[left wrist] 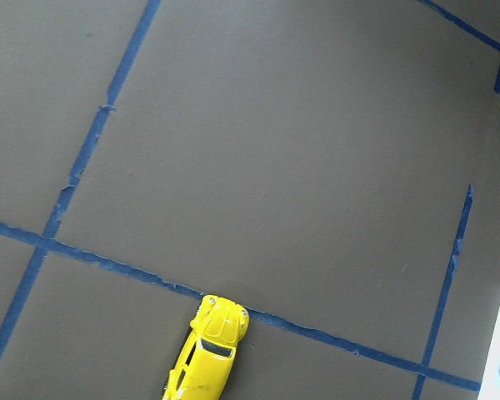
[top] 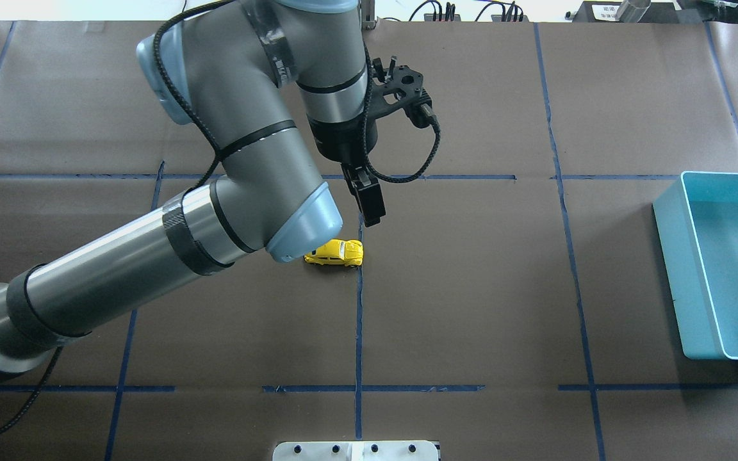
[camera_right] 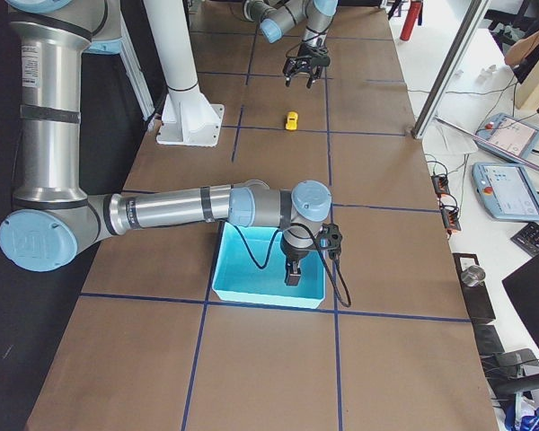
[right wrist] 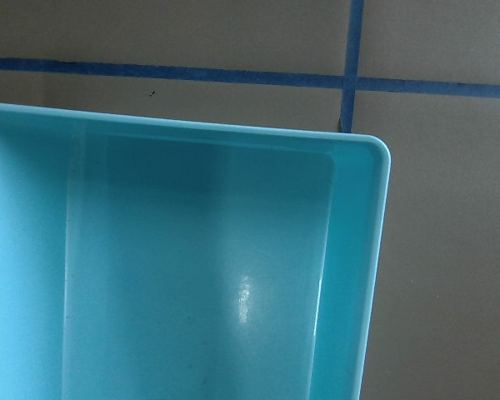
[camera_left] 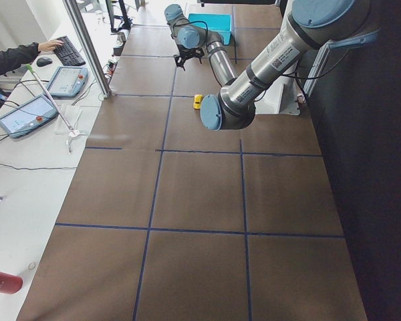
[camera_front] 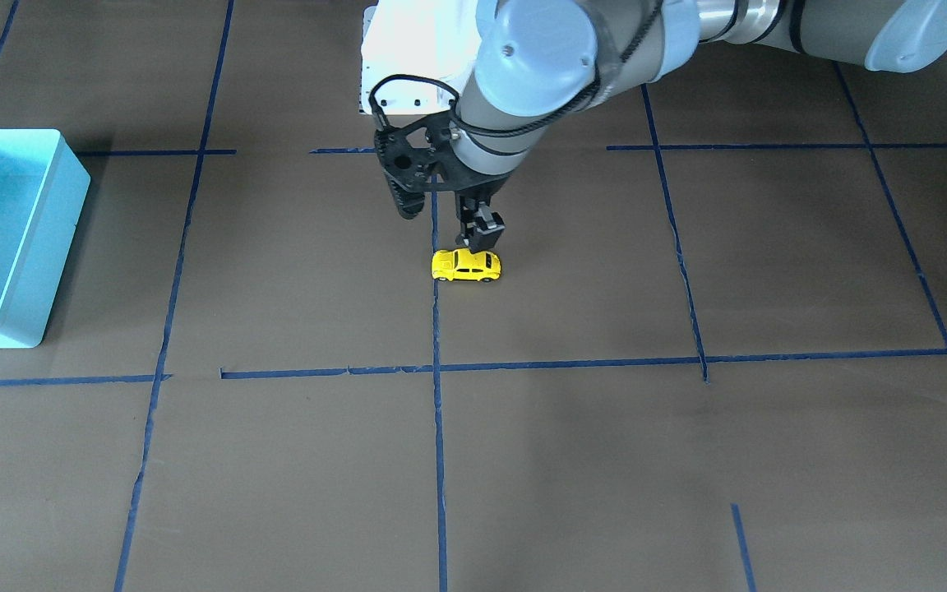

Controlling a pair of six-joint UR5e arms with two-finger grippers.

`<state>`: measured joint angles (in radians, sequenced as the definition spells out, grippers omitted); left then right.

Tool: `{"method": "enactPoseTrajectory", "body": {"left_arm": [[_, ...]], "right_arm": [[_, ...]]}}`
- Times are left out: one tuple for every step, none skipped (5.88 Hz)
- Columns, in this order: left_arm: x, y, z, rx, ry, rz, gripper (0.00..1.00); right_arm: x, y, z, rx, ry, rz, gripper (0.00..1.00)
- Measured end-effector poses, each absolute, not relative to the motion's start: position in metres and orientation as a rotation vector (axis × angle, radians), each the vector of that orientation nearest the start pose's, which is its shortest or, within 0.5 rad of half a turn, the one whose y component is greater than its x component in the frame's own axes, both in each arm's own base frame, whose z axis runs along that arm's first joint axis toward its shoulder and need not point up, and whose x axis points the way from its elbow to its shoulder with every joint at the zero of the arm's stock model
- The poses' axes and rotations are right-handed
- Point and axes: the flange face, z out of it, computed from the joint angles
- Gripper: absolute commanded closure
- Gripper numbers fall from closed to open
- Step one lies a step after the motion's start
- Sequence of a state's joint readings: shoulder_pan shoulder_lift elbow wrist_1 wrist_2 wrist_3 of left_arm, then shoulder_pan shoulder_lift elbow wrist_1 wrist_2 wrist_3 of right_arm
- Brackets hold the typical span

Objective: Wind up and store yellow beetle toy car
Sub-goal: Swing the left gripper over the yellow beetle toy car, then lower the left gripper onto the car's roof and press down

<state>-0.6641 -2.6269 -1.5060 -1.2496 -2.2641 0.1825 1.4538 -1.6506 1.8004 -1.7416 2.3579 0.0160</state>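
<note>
The yellow beetle toy car (camera_front: 466, 265) (top: 335, 253) stands on its wheels on the brown table, beside a blue tape line. My left gripper (camera_front: 480, 238) (top: 369, 205) hangs high above the car, fingers pointing down, open, with nothing in it. The left wrist view shows the car (left wrist: 207, 358) at its lower edge and no fingers. The turquoise bin (top: 670, 269) (camera_front: 30, 271) sits far off to my right. In the exterior right view my right gripper (camera_right: 292, 274) hovers over the bin (camera_right: 251, 292); it is open.
The right wrist view looks down into a corner of the bin (right wrist: 350, 275), which holds nothing there. The white robot base plate (top: 356, 450) is at the table's near edge. A person's hand (camera_left: 50, 45) rests on a keyboard on the side desk.
</note>
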Motion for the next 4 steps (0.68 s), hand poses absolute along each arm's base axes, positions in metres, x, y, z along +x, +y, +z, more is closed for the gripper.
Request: {"method": "enactPoseTrajectory", "body": {"left_arm": [[0.536, -0.479, 0.028, 0.421, 0.814, 1.332, 0.0], [0.552, -0.466, 0.023, 0.463, 0.707, 1.429, 0.0], [0.567, -0.454, 0.026, 0.51, 0.595, 1.515, 0.0], [0.581, -0.448, 0.034, 0.534, 0.497, 1.575, 0.0]], "right_arm": [[0.009, -0.456, 0.599, -0.075, -0.791, -0.085, 0.0], [0.009, -0.456, 0.597, -0.073, -0.799, -0.085, 0.0], [0.008, -0.456, 0.595, -0.069, -0.804, -0.086, 0.0], [0.008, -0.455, 0.595, -0.069, -0.809, -0.086, 0.0]]}}
